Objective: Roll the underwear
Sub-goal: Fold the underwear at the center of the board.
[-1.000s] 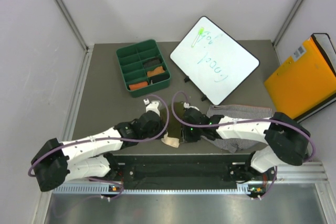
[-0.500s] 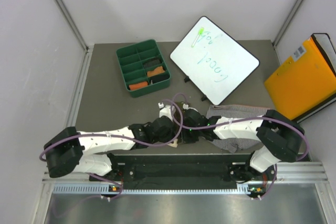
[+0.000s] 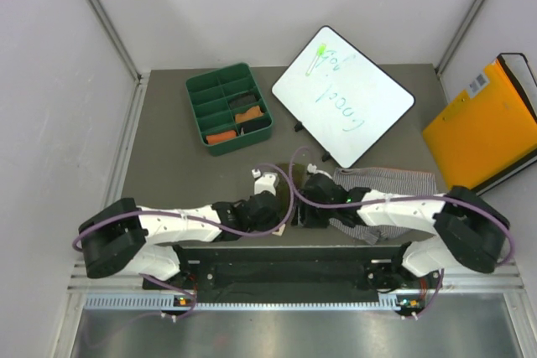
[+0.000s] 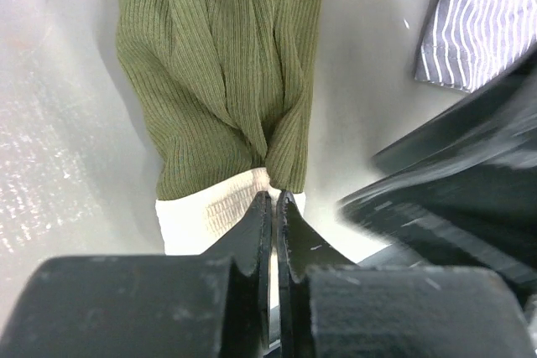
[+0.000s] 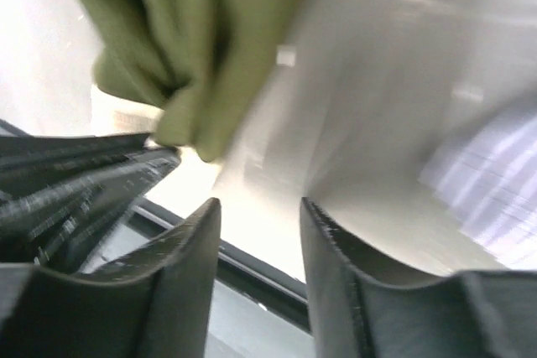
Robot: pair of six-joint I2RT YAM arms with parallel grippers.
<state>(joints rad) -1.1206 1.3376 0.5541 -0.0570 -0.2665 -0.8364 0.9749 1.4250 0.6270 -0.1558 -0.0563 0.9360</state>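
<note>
Now L tool (image 4: 270, 200) pinches olive underwear (image 4: 218, 81) at waistband, R tool (image 5: 258, 207) spread nearby.

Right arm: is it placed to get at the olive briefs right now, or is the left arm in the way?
Probably yes. The right gripper is open, with the olive underwear just ahead and nothing between them. The left gripper is shut on its cream waistband, so that end is crowded.

Left tool (image 4: 273, 200) pinched, right tool (image 5: 258, 207) parted
</note>
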